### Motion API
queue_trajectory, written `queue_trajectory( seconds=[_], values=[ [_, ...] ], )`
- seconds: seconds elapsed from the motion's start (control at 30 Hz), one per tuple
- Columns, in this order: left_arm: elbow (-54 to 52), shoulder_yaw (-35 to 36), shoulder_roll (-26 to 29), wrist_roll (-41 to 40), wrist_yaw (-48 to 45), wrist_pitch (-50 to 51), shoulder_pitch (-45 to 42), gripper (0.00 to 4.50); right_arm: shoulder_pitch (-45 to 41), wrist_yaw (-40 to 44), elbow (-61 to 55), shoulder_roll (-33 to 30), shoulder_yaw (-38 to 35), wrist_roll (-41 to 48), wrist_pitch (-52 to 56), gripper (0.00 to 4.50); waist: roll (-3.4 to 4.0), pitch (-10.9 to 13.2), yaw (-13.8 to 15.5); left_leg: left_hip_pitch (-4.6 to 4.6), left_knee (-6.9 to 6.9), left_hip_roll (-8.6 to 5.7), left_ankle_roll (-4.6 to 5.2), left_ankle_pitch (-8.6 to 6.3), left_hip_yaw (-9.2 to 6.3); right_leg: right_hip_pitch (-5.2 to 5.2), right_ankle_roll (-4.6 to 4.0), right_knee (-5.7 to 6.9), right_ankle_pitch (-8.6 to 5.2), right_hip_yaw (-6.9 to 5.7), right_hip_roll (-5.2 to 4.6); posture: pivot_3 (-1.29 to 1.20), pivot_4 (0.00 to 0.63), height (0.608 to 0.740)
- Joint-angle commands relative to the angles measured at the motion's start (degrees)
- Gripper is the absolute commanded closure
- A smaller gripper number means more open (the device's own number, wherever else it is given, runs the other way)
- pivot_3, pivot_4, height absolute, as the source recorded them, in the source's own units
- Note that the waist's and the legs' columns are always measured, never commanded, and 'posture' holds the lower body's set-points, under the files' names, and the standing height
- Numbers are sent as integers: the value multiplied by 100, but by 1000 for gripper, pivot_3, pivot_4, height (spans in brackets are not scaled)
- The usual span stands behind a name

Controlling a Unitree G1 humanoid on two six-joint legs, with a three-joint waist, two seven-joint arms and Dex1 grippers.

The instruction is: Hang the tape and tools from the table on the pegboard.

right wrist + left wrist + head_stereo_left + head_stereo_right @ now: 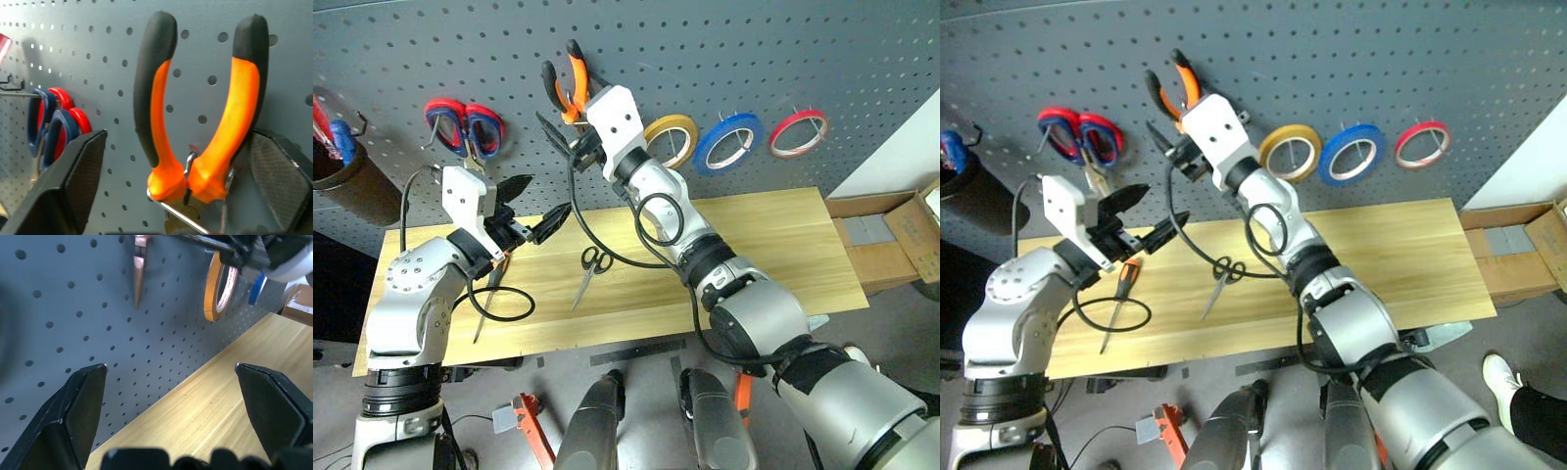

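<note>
The pliers (195,122) hang on a metal hook (188,169) of the pegboard (754,59), handles up and splayed, jaws below. The right tool (570,145) sits just under them with its fingers spread wide on either side of the handles, gripping nothing; in the right wrist view one finger looks to touch or nearly touch a handle, I cannot tell which. That hang appears done, and the blue tape (727,142) already rings its own peg between the yellow roll (673,139) and the red roll (798,132). Two tools remain on the table (783,245): the black scissors (591,266), lying with handles toward the pegboard and blades slanting toward the near edge, and the screwdriver (492,289), its long axis running almost straight from far to near, handle at the far end. The left tool (530,209), fingers also spread and empty, hovers above the table near the screwdriver handle, which lies below and slightly toward the near edge from it. The left arm is the nearer to both pieces, so the screwdriver looks the natural next pick, with the fingers needing to close across the handle's width.
</note>
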Motion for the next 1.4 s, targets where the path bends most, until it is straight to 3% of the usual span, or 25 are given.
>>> queue_trajectory(
  seconds=[0.03, 0.33, 0.6, 0.8, 0.93, 1.2, 1.4],
  values=[
    [-87, 73, -14, 6, -24, -157, -7, 0, 444, 289, -1435, -75, 83, 169, 879, 15, 0, 0, -2, 0, 0, 2, 0, 0, -1, 1, -4, -1, 3, -8, 0, -5, 330, 740],
    [-202, 98, -108, 24, 92, -143, 170, 0, 1703, 1156, -5871, -1055, 229, 766, 4593, 15, -1, -1, -26, -3, -7, 4, 0, -1, 2, -1, -5, -16, 3, -18, -5, -43, 320, 740],
    [-340, -155, 12, 384, 313, 151, 615, 0, 1915, 1924, -7489, -2198, -327, 2174, 6980, 15, -4, -3, -75, -2, -5, 8, 2, -1, 5, 6, -10, -23, 6, -26, -8, -84, 314, 740],
    [-476, -635, 142, 757, 601, 1088, 866, 0, 2413, 2967, -8222, -3760, -975, 3623, 8460, 15, -5, -3, -75, -3, -10, 9, 7, -5, -2, 19, -10, -49, 7, -30, -11, -115, 316, 740],
    [-418, -1115, 82, 1075, 958, 1954, 726, 0, 3032, 3179, -8692, -4446, -806, 3839, 8606, 15, -5, -4, -72, -3, -9, 10, 19, -12, 4, 28, -5, -64, 9, -31, -13, -126, 321, 740],
    [136, -2040, -349, 1573, 1339, 2918, 321, 0, 3679, 2919, -9220, -4468, -539, 4186, 8607, 15, -6, -4, -135, -2, -4, 12, 23, -14, 18, 30, 3, -70, 16, -34, -14, -138, 331, 740],
    [611, -2242, -650, 1826, 1579, 3209, 136, 0, 3907, 2909, -9412, -4610, -224, 4159, 8528, 15, -7, -4, -131, -3, -2, 10, 25, -15, 19, 32, 6, -75, 18, -34, -17, -152, 336, 740]
  ],
)
